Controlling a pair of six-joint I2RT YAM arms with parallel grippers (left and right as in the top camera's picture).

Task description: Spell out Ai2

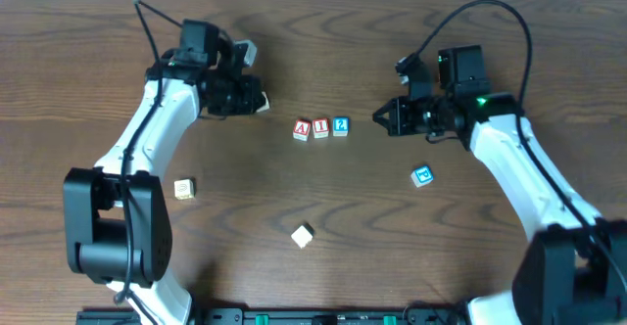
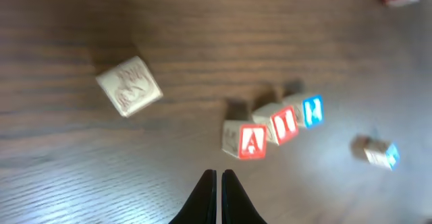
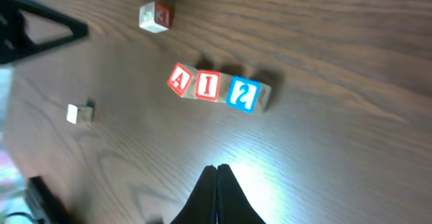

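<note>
Overhead: A block [image 1: 302,130] on counter [image 1: 245,266]; I block [image 1: 320,129] touching it, 2 block [image 1: 340,126] next along. Left jaws, right jaws pinched together, empty. We judge row spelled; we'd move both shut grippers in toward its ends.

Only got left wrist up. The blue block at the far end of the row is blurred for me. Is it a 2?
Observer: Yes. The right wrist view shows a blue 2 block next to the I block, with the A block on the other side.
Operator: Other arm holding anything?
Observer: No. The right gripper is shut with nothing in it.
Operator: Is it near the row?
Observer: Overhead, it sits off the 2 end, apart from that block.
</note>
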